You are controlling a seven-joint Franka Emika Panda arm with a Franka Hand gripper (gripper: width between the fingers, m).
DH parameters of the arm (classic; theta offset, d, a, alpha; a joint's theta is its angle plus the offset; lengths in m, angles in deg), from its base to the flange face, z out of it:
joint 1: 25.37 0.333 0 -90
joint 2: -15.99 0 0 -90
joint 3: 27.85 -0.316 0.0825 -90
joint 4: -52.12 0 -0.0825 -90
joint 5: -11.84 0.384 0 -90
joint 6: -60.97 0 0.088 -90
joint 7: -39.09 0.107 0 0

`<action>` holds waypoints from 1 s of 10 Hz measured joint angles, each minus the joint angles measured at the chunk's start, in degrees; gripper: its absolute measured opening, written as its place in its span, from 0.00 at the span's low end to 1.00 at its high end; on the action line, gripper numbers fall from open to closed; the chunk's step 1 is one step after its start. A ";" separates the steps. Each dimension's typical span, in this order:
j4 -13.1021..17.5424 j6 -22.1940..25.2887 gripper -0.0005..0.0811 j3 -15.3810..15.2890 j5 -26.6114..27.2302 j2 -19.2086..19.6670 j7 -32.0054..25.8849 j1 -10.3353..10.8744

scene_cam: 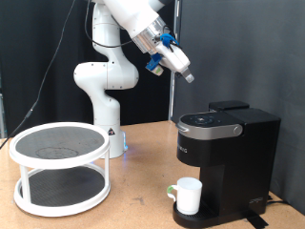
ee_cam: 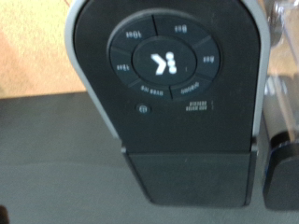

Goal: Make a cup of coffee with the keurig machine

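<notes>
The black keurig machine (scene_cam: pixel 227 157) stands at the exterior view's right, lid down. The white cup (scene_cam: pixel 188 196) sits on its round drip base, under the spout, handle towards the exterior view's left. My gripper (scene_cam: pixel 187 75) hangs in the air well above the machine's top panel, apart from it; nothing shows between its fingers. The wrist view looks straight down on the silver-rimmed top panel (ee_cam: pixel 166 65) with its ring of buttons around a lit centre logo. The gripper's fingers do not show in the wrist view.
A white two-tier round rack (scene_cam: pixel 60 167) with dark mesh shelves stands at the exterior view's left on the wooden table (scene_cam: pixel 133 205). The robot's white base (scene_cam: pixel 105 95) rises behind it. A black curtain forms the backdrop.
</notes>
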 joint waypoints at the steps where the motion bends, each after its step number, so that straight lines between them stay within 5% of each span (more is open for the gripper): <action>1: 1.67 1.15 0.91 -0.70 -3.09 0.81 0.65 0.02; 6: 12.21 0.23 0.91 -6.54 -16.62 7.07 5.43 0.25; 10: 17.20 3.05 0.91 -9.92 -22.97 9.73 6.86 0.62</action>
